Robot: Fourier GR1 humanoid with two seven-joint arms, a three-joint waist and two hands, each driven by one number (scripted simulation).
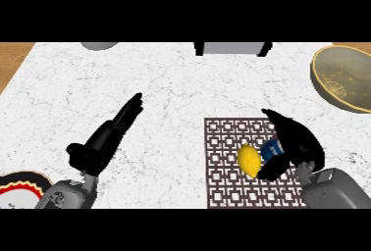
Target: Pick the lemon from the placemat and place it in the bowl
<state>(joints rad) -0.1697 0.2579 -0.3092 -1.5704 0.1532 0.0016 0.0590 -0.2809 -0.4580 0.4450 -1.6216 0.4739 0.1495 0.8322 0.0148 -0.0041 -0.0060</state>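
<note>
A yellow lemon (249, 159) lies on the dark patterned placemat (232, 193), right of the counter's middle. My right hand (297, 142) sits just to the lemon's right, over the placemat's right edge. Its fingers arch up and away from the lemon, and its thumb (270, 170) rests against the lemon's lower right side. The fingers are not closed round the fruit. A brownish-gold bowl (346, 78) stands at the far right of the counter, cut off by the view's edge. My left hand (98, 144) rests open on the left, fingers straight and pointing up-right.
A plate with a red and black rim (18, 188) shows at the lower left corner. At the counter's back edge are a grey round object (99, 45) and a white box-like object (232, 48). Bare marble counter (181, 83) lies between the placemat and the bowl.
</note>
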